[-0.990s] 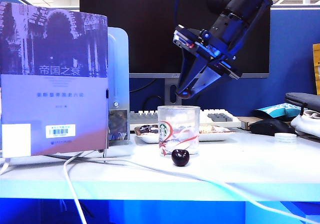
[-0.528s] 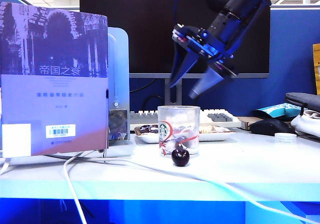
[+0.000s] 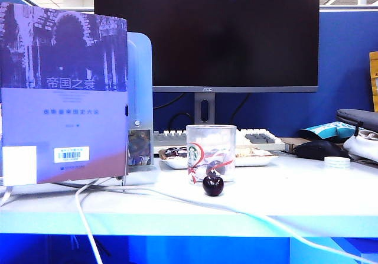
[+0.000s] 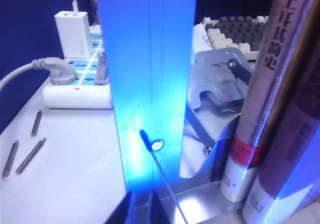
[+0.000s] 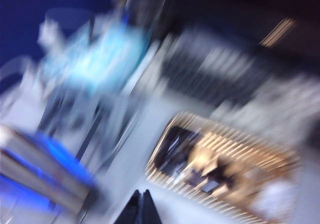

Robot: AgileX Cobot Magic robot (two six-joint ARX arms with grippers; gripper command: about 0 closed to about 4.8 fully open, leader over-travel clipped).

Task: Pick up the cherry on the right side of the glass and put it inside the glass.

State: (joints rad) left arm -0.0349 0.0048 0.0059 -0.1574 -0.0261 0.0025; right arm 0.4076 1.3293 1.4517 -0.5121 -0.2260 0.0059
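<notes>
The cherry now lies low inside the glass, a dark round shape seen through the clear wall behind the red ribbon print — a second ago it hung pinched in the right gripper above the rim, and half a second ago the jaws had spread wide over the tumbler. The glass stands upright on the white table, its small green logo facing the exterior camera. A second dark cherry, with no stem showing, sits on the table just in front of the glass, where it was before.

The right arm has gone from the exterior view altogether. In its own wrist view the right gripper shows only as dark fingertips pressed together, empty, against a heavily blurred scene with a patterned tray beyond.

The left gripper is parked in front of the blue bookend; only its tips show, close together — whether fully closed I cannot tell. Books stand beside it, and a power strip lies nearby.
</notes>
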